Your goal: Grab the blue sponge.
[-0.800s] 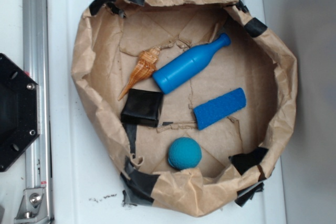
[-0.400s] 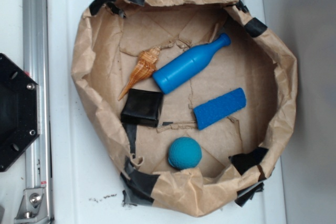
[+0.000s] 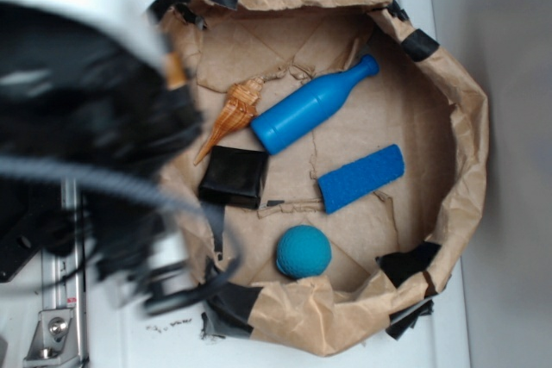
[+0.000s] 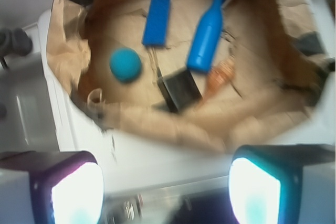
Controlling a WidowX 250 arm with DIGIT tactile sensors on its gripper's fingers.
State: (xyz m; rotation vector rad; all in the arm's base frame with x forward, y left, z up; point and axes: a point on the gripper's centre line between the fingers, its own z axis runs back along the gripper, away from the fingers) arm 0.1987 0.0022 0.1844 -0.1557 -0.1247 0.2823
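Pincer [image 4: 165, 192] of mine hangs wide open and empty, outside the near rim of the paper bag [image 4: 173, 124]. Ahead of it and slightly left, well apart, lies the blue sponge [image 4: 157, 19], beyond the teal ball [image 4: 125, 64] and beside the blue bottle [image 4: 207, 31]. I should align my fingers across its short width. It's royal blue, oblong, rough-pored.

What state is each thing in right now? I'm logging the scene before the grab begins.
blue sponge: lying flat in the bag, untouched.
blue bottle: lying on its side.
teal ball: resting loose, apart from the sponge.
seashell: lying flat.
black block: lying flat.
paper bag: open, rim rolled down.
gripper: open, empty, outside the bag.
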